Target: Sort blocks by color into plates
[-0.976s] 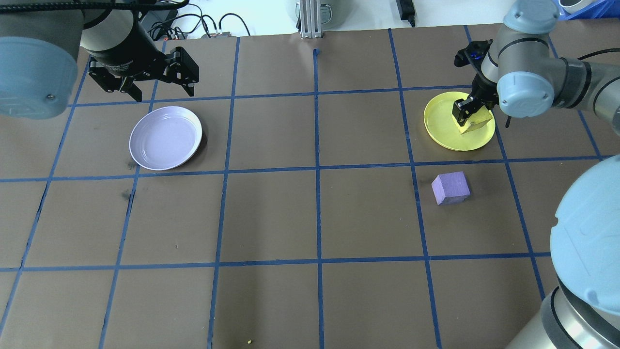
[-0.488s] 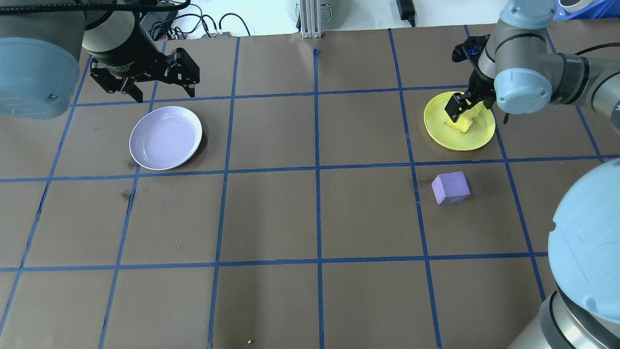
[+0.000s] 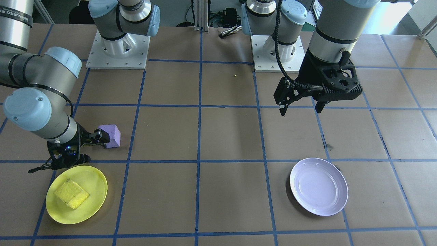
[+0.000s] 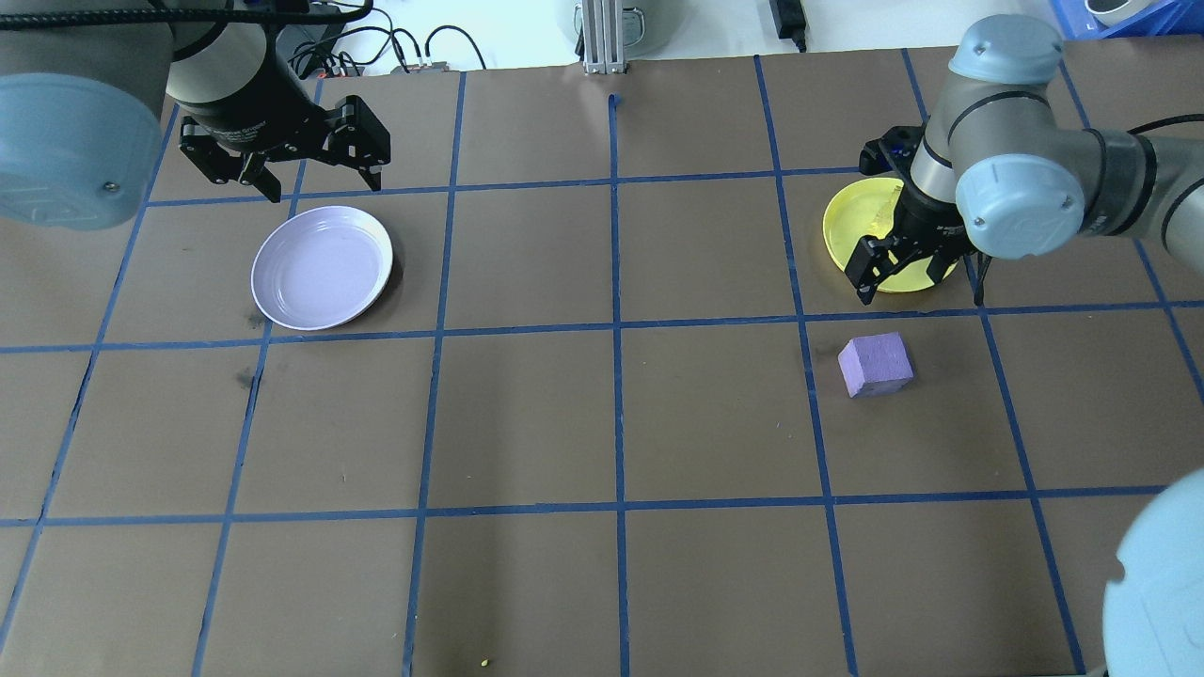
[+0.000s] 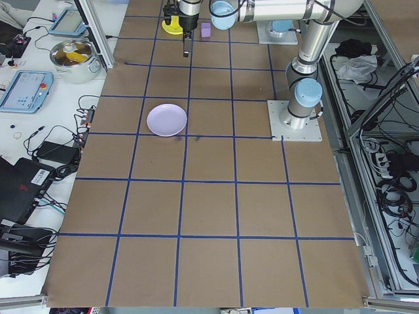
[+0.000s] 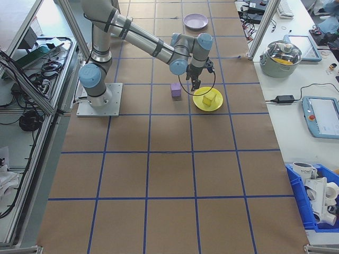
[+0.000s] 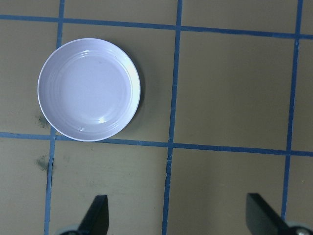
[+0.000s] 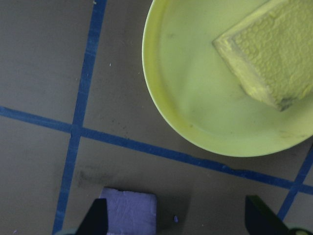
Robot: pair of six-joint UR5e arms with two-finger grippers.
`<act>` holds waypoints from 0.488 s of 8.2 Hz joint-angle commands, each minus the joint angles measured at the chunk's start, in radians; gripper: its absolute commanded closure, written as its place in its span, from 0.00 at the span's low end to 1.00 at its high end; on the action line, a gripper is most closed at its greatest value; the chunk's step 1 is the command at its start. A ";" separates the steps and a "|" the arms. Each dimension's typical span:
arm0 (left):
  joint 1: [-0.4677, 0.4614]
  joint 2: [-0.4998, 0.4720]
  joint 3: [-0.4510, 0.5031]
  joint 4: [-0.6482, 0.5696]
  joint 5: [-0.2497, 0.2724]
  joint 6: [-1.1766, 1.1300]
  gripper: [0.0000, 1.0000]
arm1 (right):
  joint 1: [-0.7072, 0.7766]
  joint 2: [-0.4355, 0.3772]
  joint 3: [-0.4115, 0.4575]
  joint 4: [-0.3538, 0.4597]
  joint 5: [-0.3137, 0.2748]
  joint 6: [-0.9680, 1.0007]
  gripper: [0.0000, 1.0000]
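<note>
Brown paper (image 4: 611, 423) marked into squares by blue tape (image 4: 616, 324) covers the table. Yellow block (image 3: 71, 194) lies in the yellow plate (image 3: 97, 201); purple block (image 4: 876, 365) sits on the paper at that plate's 6 o'clock in the overhead view. Right gripper (image 4: 898, 273) hangs spread and empty over the plate's near rim. Left gripper (image 4: 320, 179), fingers apart, hovers at 12 o'clock of the lavender plate (image 4: 322, 268). Cables (image 4: 414, 42) and a pot (image 6: 283, 55) lie beyond the table.

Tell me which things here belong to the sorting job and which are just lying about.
Job: yellow block lying in the yellow plate; purple block on the table; lavender plate, nothing in it; right pincer and left pincer, both open.

Lying about: cooking pot, tablet, blue bin.
</note>
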 commanded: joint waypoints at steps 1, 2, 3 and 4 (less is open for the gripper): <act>0.001 0.000 0.001 -0.001 0.002 0.009 0.00 | 0.000 -0.079 0.133 0.035 0.011 0.101 0.00; 0.001 -0.005 0.004 0.002 -0.002 -0.003 0.00 | 0.000 -0.079 0.163 0.024 0.012 0.103 0.01; 0.000 -0.002 0.001 0.001 -0.002 -0.005 0.00 | 0.000 -0.078 0.192 0.013 0.007 0.107 0.01; 0.000 -0.003 0.001 0.001 -0.001 -0.006 0.00 | -0.005 -0.071 0.219 -0.004 0.019 0.104 0.07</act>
